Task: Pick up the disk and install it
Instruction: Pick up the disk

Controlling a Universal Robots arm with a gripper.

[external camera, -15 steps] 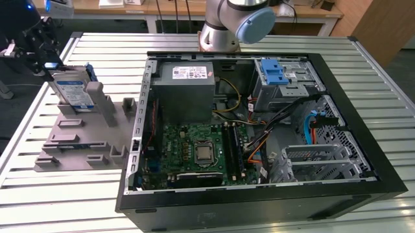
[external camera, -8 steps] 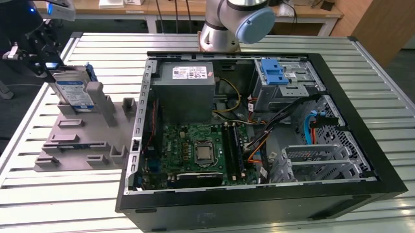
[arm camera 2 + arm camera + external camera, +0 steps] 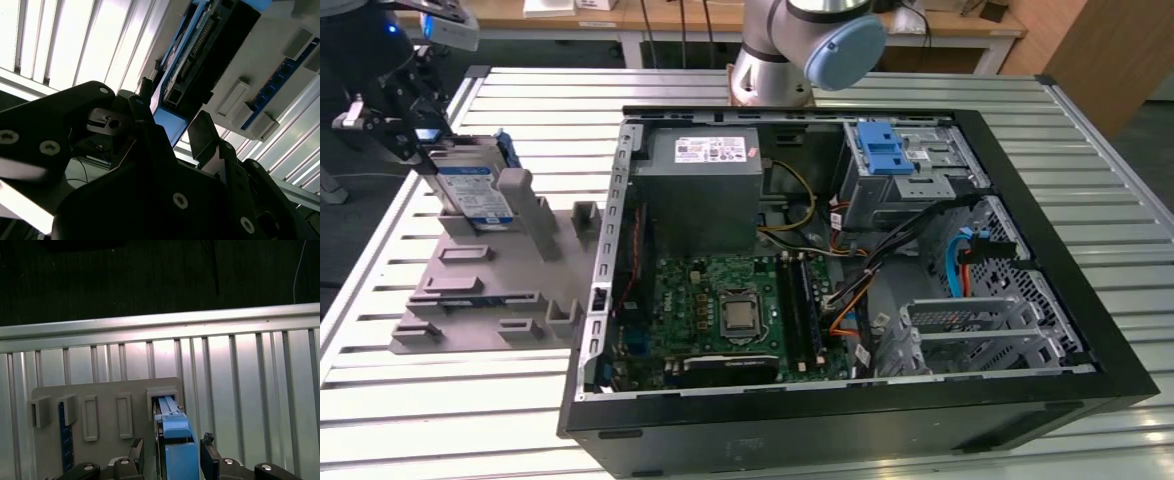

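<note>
Disk (image 3: 178, 454) upright in grey stand (image 3: 105, 392), between parted fingers (image 3: 210, 454)

My gripper (image 3: 172, 441) has matt black fingers (image 3: 210, 455), and between them the disk (image 3: 177, 457) shows a smooth, faintly glossy blue plastic carrier. The holder (image 3: 106, 415) around the disk is matt grey plastic, and the table (image 3: 240, 390) under the disk is ribbed, brushed bare metal

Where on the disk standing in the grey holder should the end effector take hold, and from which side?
Grip the disk by its blue carrier at the top end, pinching across its thickness, from above. It stands on edge in a slot of the grey holder, which hides its lower part. The end effector straddles that end, open.
</note>
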